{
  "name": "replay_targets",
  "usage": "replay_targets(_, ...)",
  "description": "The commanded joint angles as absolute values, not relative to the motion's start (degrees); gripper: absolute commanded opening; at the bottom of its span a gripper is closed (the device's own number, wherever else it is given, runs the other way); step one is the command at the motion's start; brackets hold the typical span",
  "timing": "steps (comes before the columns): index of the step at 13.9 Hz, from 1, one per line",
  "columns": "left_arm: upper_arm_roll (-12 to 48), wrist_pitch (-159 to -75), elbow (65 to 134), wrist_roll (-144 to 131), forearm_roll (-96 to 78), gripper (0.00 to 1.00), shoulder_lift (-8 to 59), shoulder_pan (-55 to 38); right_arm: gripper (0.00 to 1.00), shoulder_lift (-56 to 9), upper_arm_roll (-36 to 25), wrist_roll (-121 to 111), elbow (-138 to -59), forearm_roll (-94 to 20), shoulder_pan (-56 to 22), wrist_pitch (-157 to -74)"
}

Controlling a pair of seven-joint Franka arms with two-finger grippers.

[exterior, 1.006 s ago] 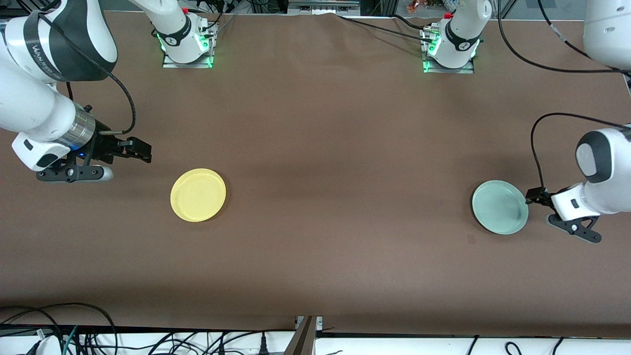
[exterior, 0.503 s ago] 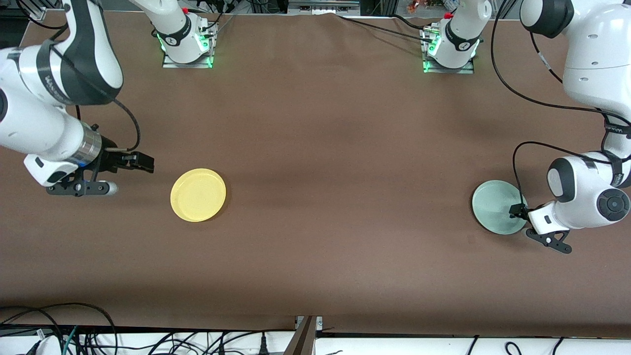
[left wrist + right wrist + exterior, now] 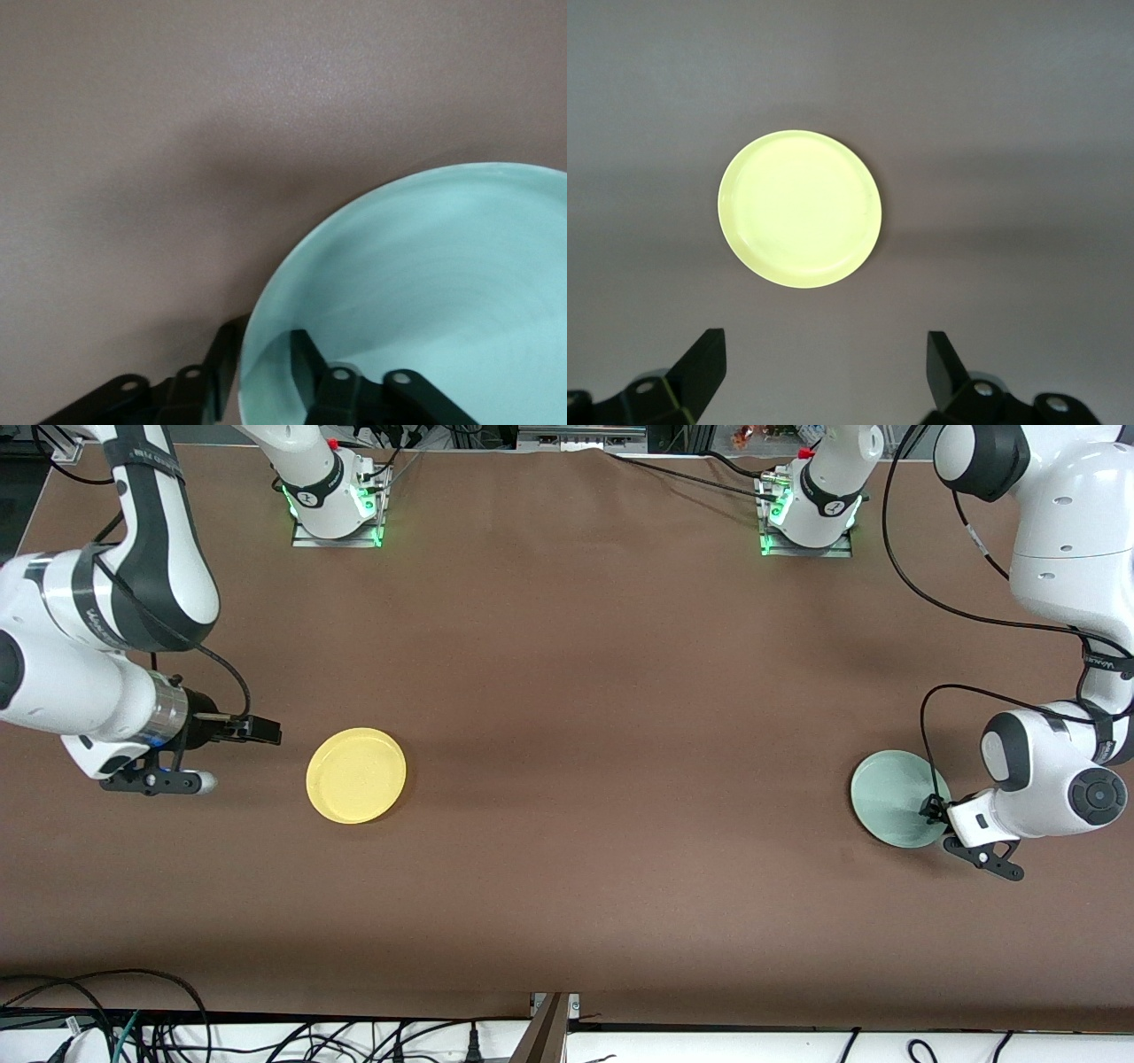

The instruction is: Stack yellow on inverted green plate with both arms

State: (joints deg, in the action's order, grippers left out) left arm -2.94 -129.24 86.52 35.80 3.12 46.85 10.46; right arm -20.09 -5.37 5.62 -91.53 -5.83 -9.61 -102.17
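Front view: yellow plate (image 3: pixel 356 775) flat on brown tabletop (image 3: pixel 585 691) toward right arm's end, green plate (image 3: pixel 897 810) toward left arm's end, well apart. Left pincer (image 3: pixel 263 365) closing on green plate rim, one finger (image 3: pixel 306 365) inside, other outside. Right pincer (image 3: pixel 263 732) spread wide, nothing held, near yellow plate, not touching.

Brown cloth-covered table (image 3: pixel 567 691) under soft even light; black cables (image 3: pixel 106 1019) bundled along white front edge (image 3: pixel 753 1045).
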Motion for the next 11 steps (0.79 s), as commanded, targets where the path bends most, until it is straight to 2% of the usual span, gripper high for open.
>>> replay_targets(1, -2.5, -128.3, 85.1, 37.5, 1.6, 0.0, 47.5, 11.0, 1.0, -23.1, -5.1, 5.6, -90.9, -6.9, -9.2, -102.0)
replay_targets(4, -2.1, -123.9, 85.1, 37.5, 1.8, 0.0, 45.3, 10.6, 1.0, -25.1, -5.1, 4.6, -91.0, -6.1, -9.1, -103.0)
replay_targets(8, -1.2, -118.1, 85.1, 36.7, 2.4, 0.0, 39.9, 7.4, 1.0, -32.4, -5.1, 1.7, -92.2, -5.5, -9.6, -112.0)
replay_targets(11, -1.5, -111.8, 84.5, 33.2, 8.4, 0.0, 35.3, 1.9, 1.0, -34.8, -5.1, -1.4, -93.8, -5.5, -9.2, -116.8)
